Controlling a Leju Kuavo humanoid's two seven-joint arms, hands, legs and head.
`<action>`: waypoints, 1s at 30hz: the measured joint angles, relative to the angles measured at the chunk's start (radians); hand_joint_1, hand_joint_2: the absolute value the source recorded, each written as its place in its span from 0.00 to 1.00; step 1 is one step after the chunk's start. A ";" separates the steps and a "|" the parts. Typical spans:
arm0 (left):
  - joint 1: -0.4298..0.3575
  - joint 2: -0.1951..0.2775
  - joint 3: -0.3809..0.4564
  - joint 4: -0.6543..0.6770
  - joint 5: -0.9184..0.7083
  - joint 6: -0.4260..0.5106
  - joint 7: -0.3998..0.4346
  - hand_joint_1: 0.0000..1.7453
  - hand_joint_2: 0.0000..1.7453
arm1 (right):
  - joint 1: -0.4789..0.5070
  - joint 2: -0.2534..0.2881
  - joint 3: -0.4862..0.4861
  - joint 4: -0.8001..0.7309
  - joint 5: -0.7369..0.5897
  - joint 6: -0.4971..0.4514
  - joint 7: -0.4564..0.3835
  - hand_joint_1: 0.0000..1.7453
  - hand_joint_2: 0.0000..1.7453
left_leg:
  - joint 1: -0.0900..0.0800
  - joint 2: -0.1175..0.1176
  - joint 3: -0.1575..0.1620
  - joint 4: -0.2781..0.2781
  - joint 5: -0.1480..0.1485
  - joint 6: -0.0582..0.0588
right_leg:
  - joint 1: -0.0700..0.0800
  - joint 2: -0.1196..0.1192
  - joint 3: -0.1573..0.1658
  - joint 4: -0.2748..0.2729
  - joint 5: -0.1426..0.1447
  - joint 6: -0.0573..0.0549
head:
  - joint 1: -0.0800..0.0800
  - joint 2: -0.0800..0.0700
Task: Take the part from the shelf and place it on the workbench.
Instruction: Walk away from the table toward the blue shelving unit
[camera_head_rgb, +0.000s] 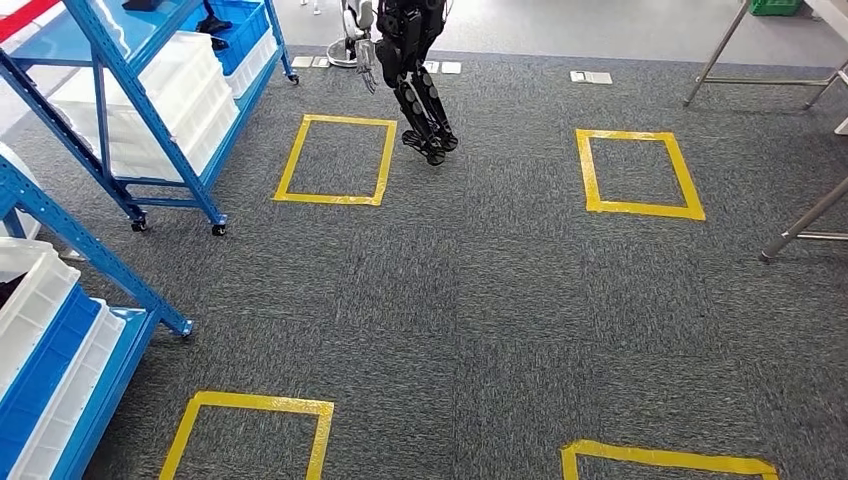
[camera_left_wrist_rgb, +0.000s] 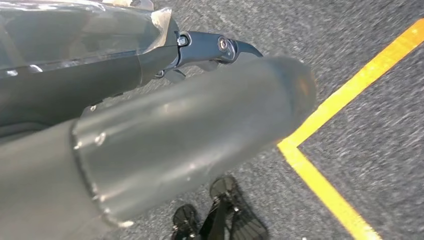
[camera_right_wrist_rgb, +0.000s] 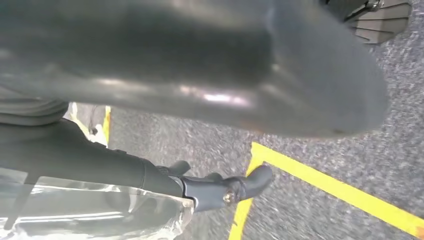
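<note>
Two blue shelf racks stand on my left in the head view. The far rack (camera_head_rgb: 113, 68) carries white bins (camera_head_rgb: 175, 95), a blue bin (camera_head_rgb: 240, 35) and dark objects (camera_head_rgb: 212, 22) on its top level; I cannot tell which is the part. The near rack (camera_head_rgb: 75, 240) holds white and blue bins (camera_head_rgb: 40, 340). My left hand (camera_left_wrist_rgb: 190, 125) hangs over the grey carpet, fingers apart, holding nothing. My right hand (camera_right_wrist_rgb: 225, 75) also hangs over the carpet with nothing in it.
Yellow tape squares (camera_head_rgb: 340, 160) (camera_head_rgb: 640, 172) (camera_head_rgb: 250, 435) mark the carpet. Another dark humanoid robot (camera_head_rgb: 415, 70) stands at the far middle. Slanted metal table legs (camera_head_rgb: 800, 225) come in at the right edge.
</note>
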 joint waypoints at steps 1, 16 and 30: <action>0.000 0.000 0.000 0.000 0.000 0.001 0.000 0.00 0.00 | 0.000 0.000 0.000 0.000 0.001 0.000 0.000 0.00 0.00 | 0.001 0.020 -0.011 0.023 -0.016 -0.004 | -0.001 -0.010 0.001 -0.002 0.003 -0.009 | -0.002 0.000; -0.003 -0.001 -0.003 0.000 -0.005 0.004 0.001 0.00 0.00 | -0.002 0.001 0.000 0.000 0.015 0.004 0.001 0.00 0.00 | -0.009 0.130 0.012 -0.003 -0.010 0.024 | 0.026 -0.121 0.008 0.015 -0.029 -0.002 | -0.004 0.000; 0.001 0.000 -0.009 0.000 -0.008 0.003 0.002 0.00 0.00 | -0.002 -0.005 0.000 0.000 0.028 0.009 0.013 0.00 0.00 | -0.004 -0.012 0.007 -0.003 -0.003 0.006 | 0.014 0.010 -0.004 0.000 0.001 -0.013 | 0.001 0.000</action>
